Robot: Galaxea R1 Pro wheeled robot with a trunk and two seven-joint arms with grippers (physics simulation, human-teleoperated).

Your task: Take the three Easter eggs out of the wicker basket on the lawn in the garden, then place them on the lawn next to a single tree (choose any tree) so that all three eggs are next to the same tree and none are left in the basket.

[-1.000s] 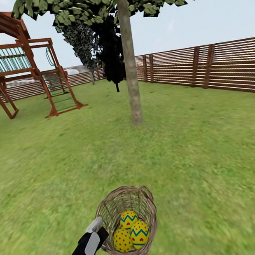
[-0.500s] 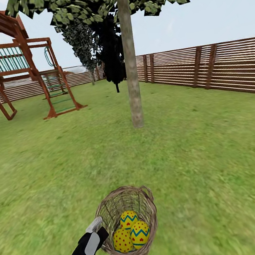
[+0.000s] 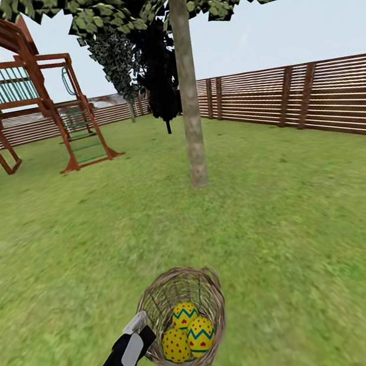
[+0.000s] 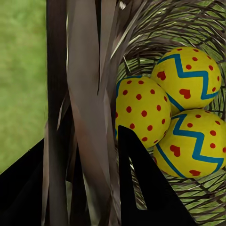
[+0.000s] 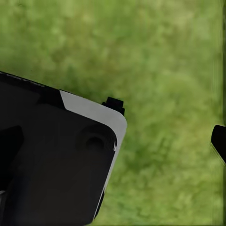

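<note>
Easter eggs: three [image 3: 187, 334], yellow with blue-green zigzag bands and red dots, packed together and touching one another; all three also appear in the left wrist view [image 4: 175, 110].
Wicker basket: one [image 3: 155, 305], round, open-woven, tilted toward the camera, holding all three eggs in its lower part; it sits near the bottom of the head view with the lawn around it.
Left tool: one [image 3: 139, 328], at the basket's left rim; in the left wrist view one dark finger [image 4: 141, 188] lies inside the basket just beside the eggs and the other lies outside, with the wicker wall [image 4: 80, 94] between them, so the tool is closed onto the basket's wall.
Right tool: two dark fingertips show, one at each side edge of the frame; this tool is wide open.
Lawn: one wide mottled green stretch [image 3: 310, 220].
Tree: one with a straight grey-beige trunk [image 3: 188, 98] and a leafy crown, standing well beyond the basket.
Dark narrow trees: at least two [image 3: 155, 61] behind the trunk, near the fence.
Fence: brown horizontal slats [image 3: 324, 98] along the right and far sides.
Play set: one wooden frame with ladder [image 3: 41, 94] at far left.
</note>
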